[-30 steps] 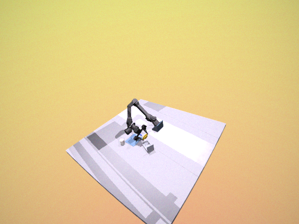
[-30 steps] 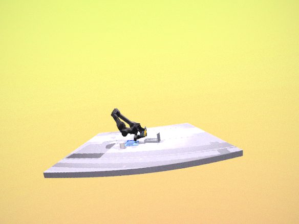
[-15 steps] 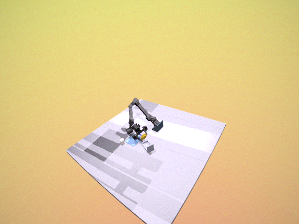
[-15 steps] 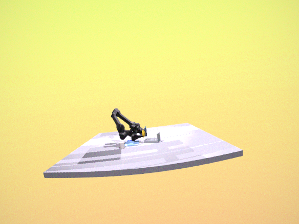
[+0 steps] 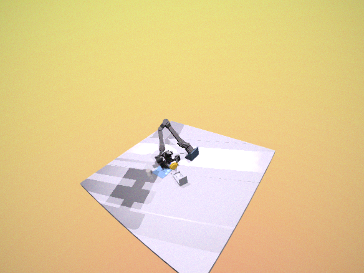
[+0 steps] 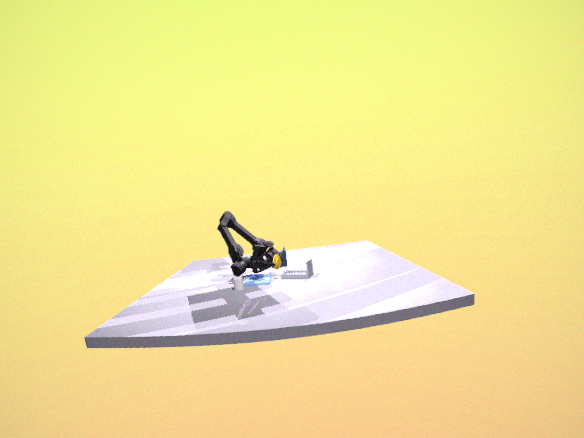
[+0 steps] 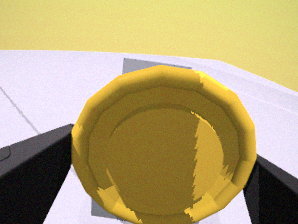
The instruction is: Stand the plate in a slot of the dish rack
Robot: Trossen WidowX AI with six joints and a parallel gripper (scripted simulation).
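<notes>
The yellow round plate [image 5: 173,166] [image 6: 276,261] [image 7: 160,165] is in my gripper [image 5: 174,164] [image 7: 163,148], held off the table with its face steeply tilted. In the wrist view the two dark fingers press its left and right edges, and its round face fills the middle. The small grey dish rack [image 5: 182,181] [image 6: 295,277] stands on the table just beyond the plate, with a taller wall at its far end. The plate is above and to one side of the rack, outside its slots. Parts of the rack can be made out in the wrist view.
A flat blue mat [image 5: 161,172] [image 6: 257,280] lies beneath the arm, beside the rack. A whitish cylinder [image 5: 149,172] [image 6: 238,283] stands at the mat's left. A dark blue panel [image 5: 192,154] [image 6: 283,257] is near the arm's other end. Shadows cross the table [image 5: 202,199] [image 6: 350,290].
</notes>
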